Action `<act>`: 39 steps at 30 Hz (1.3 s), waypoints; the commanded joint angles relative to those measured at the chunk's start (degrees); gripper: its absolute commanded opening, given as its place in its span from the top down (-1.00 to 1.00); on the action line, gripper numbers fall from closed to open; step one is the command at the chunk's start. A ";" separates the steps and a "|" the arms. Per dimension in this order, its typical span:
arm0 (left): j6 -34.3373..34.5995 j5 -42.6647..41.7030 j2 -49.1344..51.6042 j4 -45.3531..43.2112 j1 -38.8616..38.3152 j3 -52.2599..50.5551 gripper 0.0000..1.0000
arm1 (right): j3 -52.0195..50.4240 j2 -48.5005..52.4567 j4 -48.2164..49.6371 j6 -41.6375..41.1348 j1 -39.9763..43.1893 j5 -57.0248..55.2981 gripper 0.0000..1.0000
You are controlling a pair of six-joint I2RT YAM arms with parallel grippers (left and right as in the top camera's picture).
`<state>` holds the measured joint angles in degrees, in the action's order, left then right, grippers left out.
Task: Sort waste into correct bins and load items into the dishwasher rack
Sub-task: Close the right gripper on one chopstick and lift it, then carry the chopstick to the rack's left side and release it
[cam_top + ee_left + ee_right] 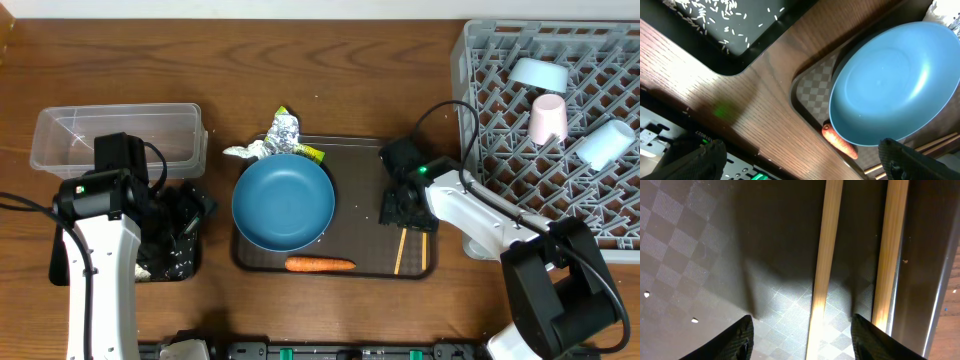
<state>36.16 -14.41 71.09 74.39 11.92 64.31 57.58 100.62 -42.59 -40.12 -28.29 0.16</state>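
A clear tub (115, 135) sits at the far left of the table. Just in front of it is a black tray (170, 262) with white rice (700, 15) spread in it. The left pincer (185, 218) hangs over the bare table to the right of the black tray. Its two fingers stand wide apart and there is nothing between them.

In the middle is a brown tray (360, 165). A big blue bowl (283, 201) sits on its left part, right side up. Behind the bowl lie a ball of shiny foil (284, 130) and a yellow-green wrapper (311, 154), at the back edge of the brown tray. An orange carrot (319, 264) lies on the tray just in front of the bowl.

The right pincer (804, 325) is low over the right part of the brown tray. Its fingers are apart. One chopstick (825, 255) lies flat between them, and neither finger touches it. The other chopstick (892, 245) lies beside it, near the tray's edge.

At the far right is a grey rack (480, 60). In it are a small blue bowl (538, 72), a pink cup (547, 118) and a blue cup (605, 145).
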 commanded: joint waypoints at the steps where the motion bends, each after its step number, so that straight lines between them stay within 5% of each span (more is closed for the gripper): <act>1: -0.35 0.57 -0.04 0.15 0.28 0.63 -1.00 | -0.28 -0.17 -0.04 -0.57 0.24 -1.20 -0.17; 21: -0.35 0.57 -0.04 0.15 0.28 0.63 -1.00 | -2.58 -0.17 1.05 -1.03 0.15 -1.20 -0.01; 26: -0.35 0.57 -0.04 0.15 0.28 0.63 -1.00 | -2.56 -0.17 1.11 -1.66 0.15 -1.16 0.52; 39: -0.35 0.57 -0.04 0.15 0.28 0.63 -1.00 | 0.39 -0.24 -0.52 -1.55 0.26 0.87 0.98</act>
<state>36.16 -14.41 71.09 74.39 11.92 64.31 56.40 100.44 -42.41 -41.41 -28.21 -0.34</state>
